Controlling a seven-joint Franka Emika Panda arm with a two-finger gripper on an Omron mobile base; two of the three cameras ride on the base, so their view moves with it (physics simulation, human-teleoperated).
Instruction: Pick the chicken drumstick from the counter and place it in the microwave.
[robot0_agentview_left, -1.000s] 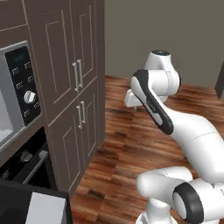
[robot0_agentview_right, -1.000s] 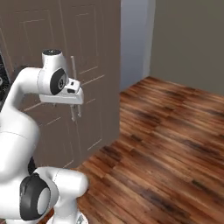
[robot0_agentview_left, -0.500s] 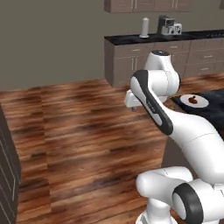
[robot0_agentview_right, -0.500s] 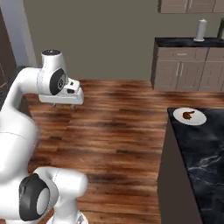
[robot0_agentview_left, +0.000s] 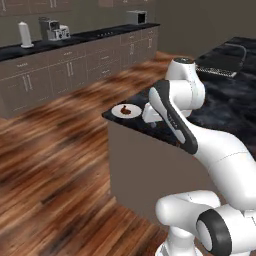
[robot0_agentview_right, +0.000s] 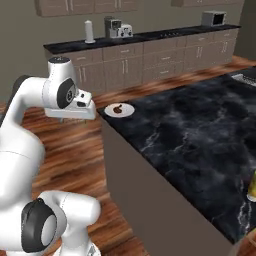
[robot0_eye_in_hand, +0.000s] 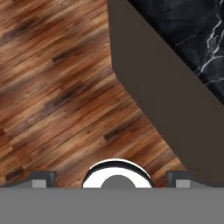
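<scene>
The chicken drumstick (robot0_agentview_left: 128, 109) (robot0_agentview_right: 116, 108), small and reddish-brown, lies on a round white plate (robot0_agentview_left: 119, 112) (robot0_agentview_right: 126, 111) at the near corner of the black marbled counter (robot0_agentview_left: 225, 100) (robot0_agentview_right: 190, 135). My gripper (robot0_eye_in_hand: 112, 178) is open and holds nothing; its dark fingertips (robot0_eye_in_hand: 43, 177) stand wide apart. It looks down at the wood floor beside the counter's brown side wall, with the counter (robot0_eye_in_hand: 192, 30) top at the upper right. In the base views the hand (robot0_agentview_left: 151, 114) (robot0_agentview_right: 82, 106) hangs off the counter's corner, well short of the plate. The microwave is out of view.
Grey-brown cabinets with a dark worktop (robot0_agentview_left: 75, 37) (robot0_agentview_right: 150, 36) line the far wall, carrying a white canister (robot0_agentview_right: 89, 31), a coffee machine (robot0_agentview_right: 116, 26) and a small grey appliance (robot0_agentview_right: 214, 18). A sink (robot0_agentview_left: 220, 62) is set into the counter farther along. Open wood floor (robot0_agentview_left: 55, 150) lies left of the counter.
The whole picture has swung as the base turned: the cabinet wall with the microwave went out of view and the counter with the plate came close. The arm keeps its pose.
</scene>
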